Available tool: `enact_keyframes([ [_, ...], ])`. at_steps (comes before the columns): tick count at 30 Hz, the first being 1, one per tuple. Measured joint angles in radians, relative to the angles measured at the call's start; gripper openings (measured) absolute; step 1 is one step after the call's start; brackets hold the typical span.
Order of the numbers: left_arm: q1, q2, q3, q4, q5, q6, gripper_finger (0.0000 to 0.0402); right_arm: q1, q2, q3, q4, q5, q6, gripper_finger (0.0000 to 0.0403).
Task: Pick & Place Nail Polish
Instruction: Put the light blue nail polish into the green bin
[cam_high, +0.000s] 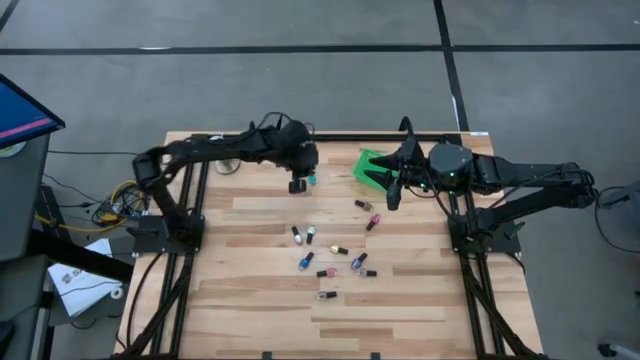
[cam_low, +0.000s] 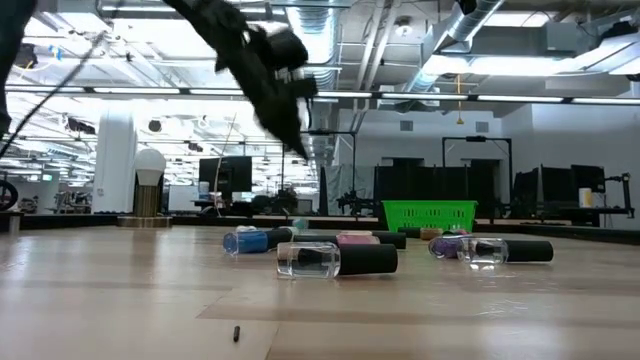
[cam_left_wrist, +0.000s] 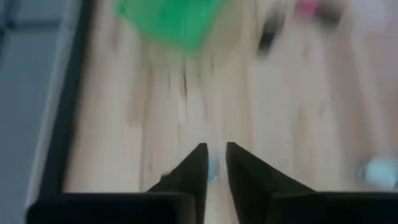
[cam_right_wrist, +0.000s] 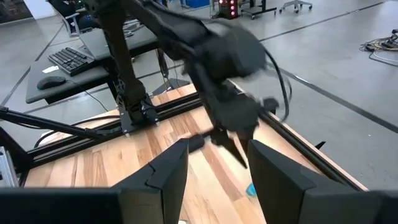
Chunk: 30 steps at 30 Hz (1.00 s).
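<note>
Several tiny nail polish bottles lie scattered on the wooden table's middle; they also show lying on their sides in the low view. My left gripper hangs raised left of the green basket, its fingers almost shut on nothing, above a teal bottle. The teal bottle also shows in the right wrist view. My right gripper is open and empty high above the basket; its fingers show in its own wrist view. My left gripper has nothing between its two fingers; a bluish bit shows through the narrow gap at their free ends. The fingers slant down toward the table's right. They have no part of the bottle. The bottle rests on the table.
The green basket stands at the table's far edge, right of the middle. A white ball-topped stand is at the far left. Pink bottles lie just near of the basket. The table's near third is bare wood.
</note>
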Motion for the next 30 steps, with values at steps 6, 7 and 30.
enact_keyframes([
  [6, 0.003, -0.098, 0.000, 0.040, 0.017, -0.027, 0.0002, -0.016, 0.058, 0.000, 0.005, 0.001, 0.000, 0.0172],
  [7, 0.005, -0.103, 0.001, 0.039, 0.015, -0.042, 0.0004, -0.018, 0.071, 0.000, 0.003, 0.001, 0.000, 0.0175],
  [30, -0.014, -0.565, 0.001, -0.217, -0.087, -0.394, 0.0199, -0.425, 0.857, 0.524, -0.297, -0.469, -0.579, 0.0240],
])
